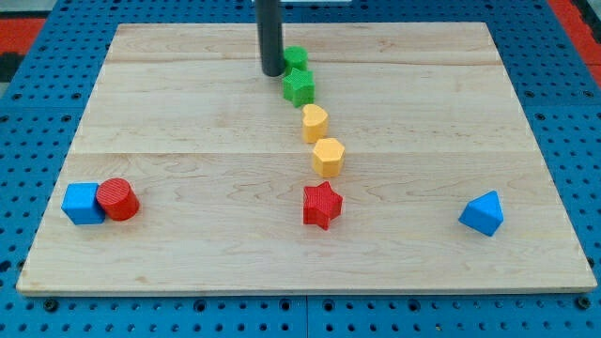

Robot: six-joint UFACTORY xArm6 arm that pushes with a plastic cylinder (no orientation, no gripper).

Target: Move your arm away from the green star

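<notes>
The green star (299, 86) lies near the view's top centre of the wooden board (188, 113). A second green block (296, 58), round in look, sits just above it, touching or nearly so. My tip (271, 72) is the lower end of the dark rod and stands just left of both green blocks, close beside the star's upper left. Whether it touches them I cannot tell.
Below the star run a yellow heart-like block (315, 122), a yellow hexagon (329, 156) and a red star (322, 205). A blue cube (83, 203) and red cylinder (118, 198) touch at the lower left. A blue triangular block (483, 213) lies at the lower right.
</notes>
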